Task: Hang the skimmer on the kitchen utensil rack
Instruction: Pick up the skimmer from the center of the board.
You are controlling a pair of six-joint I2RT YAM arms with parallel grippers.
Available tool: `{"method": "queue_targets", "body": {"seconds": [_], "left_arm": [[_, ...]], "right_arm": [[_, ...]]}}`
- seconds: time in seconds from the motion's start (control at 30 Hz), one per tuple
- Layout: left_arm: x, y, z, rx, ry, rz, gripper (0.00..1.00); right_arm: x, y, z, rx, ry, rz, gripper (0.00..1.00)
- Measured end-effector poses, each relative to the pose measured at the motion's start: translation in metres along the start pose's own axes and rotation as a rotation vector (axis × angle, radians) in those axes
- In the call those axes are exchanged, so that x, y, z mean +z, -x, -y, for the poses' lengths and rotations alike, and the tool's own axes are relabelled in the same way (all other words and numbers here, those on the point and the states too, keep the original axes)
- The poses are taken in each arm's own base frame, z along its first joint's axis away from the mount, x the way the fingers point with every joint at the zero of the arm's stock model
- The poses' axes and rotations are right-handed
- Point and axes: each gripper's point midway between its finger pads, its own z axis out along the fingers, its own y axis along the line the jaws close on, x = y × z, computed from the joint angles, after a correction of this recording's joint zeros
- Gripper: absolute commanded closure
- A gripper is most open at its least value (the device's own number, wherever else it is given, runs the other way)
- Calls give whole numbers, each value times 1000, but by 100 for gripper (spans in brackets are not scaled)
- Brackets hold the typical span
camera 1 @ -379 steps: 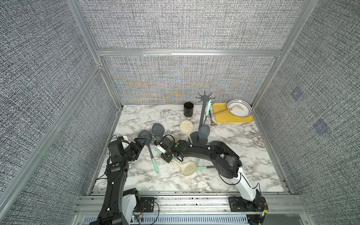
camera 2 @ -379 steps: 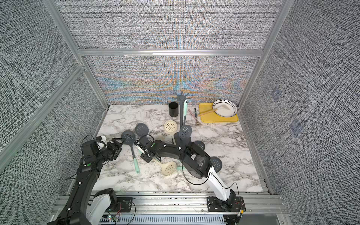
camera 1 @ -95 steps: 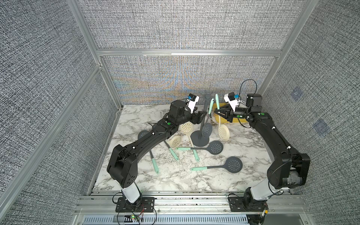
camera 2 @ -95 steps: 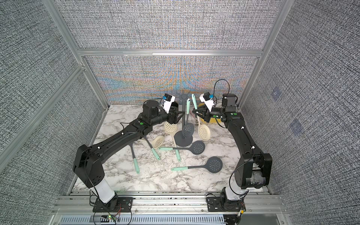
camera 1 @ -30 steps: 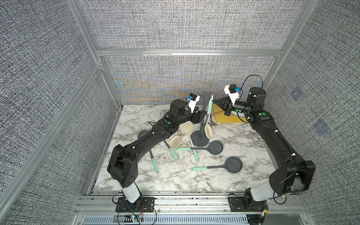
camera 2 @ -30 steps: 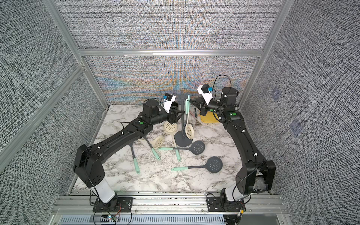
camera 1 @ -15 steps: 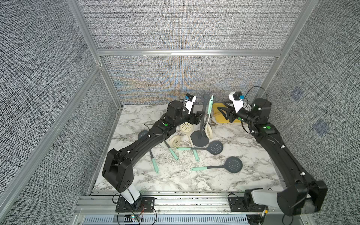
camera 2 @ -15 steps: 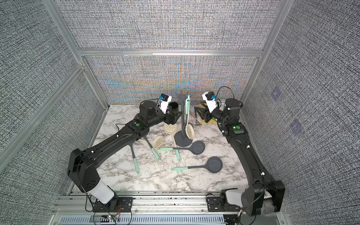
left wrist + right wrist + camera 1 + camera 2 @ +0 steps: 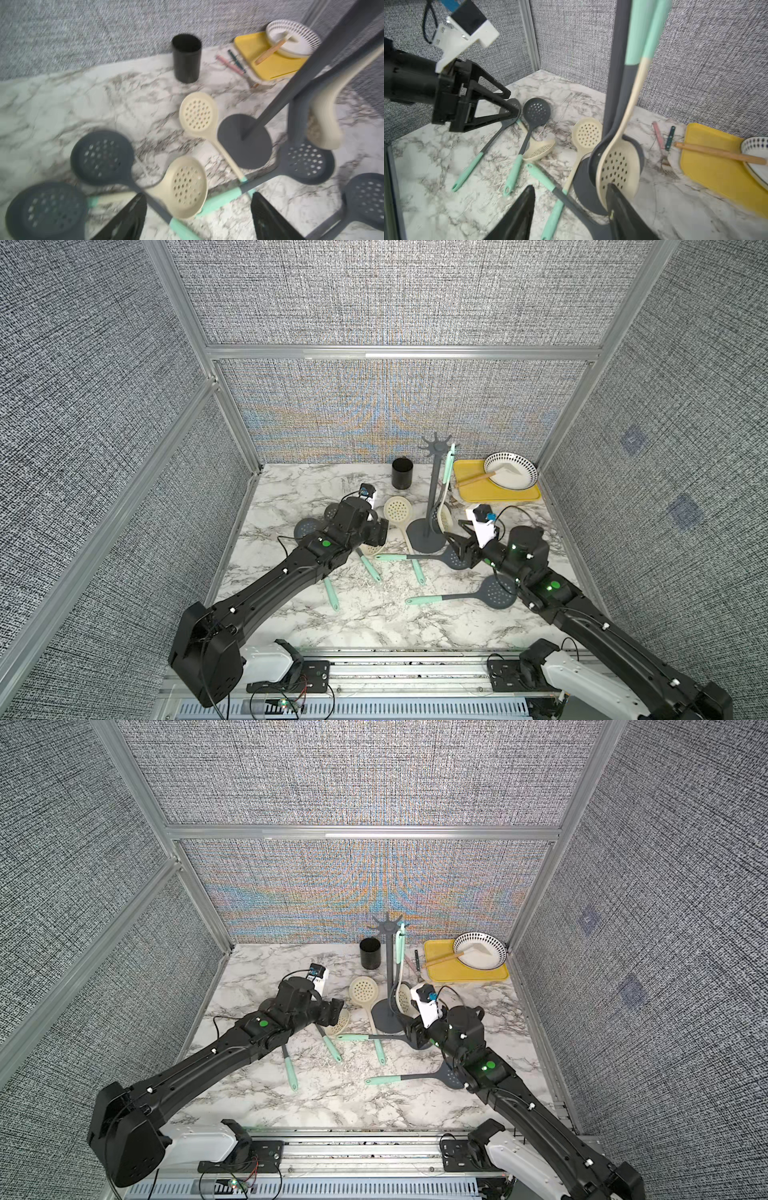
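Observation:
The kitchen utensil rack stands at the back middle on its round base. From its crown hangs a cream skimmer with a mint handle, and a dark grey skimmer hangs right behind it. My right gripper is open and empty, raised beside the rack. One finger is just in front of the cream head. My left gripper is open and empty on the rack's left, above loose skimmers.
Several loose skimmers lie on the marble: a cream one, dark ones, and one under the right gripper. A black cup stands at the back. A yellow tray holds a spotted bowl; cutlery lies beside it.
The right gripper has opened and let go of the cream skimmer's handle. It has drawn back from the rack's crown. The left arm drew back. The skimmer stays hanging.

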Motion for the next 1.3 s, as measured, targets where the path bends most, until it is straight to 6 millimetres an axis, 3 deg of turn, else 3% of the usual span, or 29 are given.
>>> {"method": "queue_targets", "body": {"seconds": [0.13,0.23,0.33,0.53,0.73,0.8,0.87,0.93,1.07,1.3], "left_arm": [[2,-49,-25,-113,101,-96,21],[10,-74,-40,-183,177,-160,24],[24,-87,-56,-252,243,-213,26],[47,-96,-83,-376,300,-262,32],[67,-90,-83,-414,256,-283,35],[68,-88,-86,-436,241,-274,35],[65,-88,-89,-455,220,-261,35],[60,-86,-87,-455,191,-242,35],[47,-77,-81,-437,136,-191,35],[24,-68,-83,-414,111,-111,35]], "right_arm": [[8,-38,-43,-2,81,-96,43],[19,-73,-64,18,119,-199,43],[35,-103,-83,40,151,-305,43],[65,-135,-103,113,185,-415,42],[106,-141,-125,145,223,-459,39],[121,-137,-123,166,191,-455,30],[135,-127,-115,197,137,-429,14],[147,-116,-106,227,75,-395,8],[168,-109,-91,293,-19,-369,8],[198,-117,-68,342,-109,-389,14]]}}
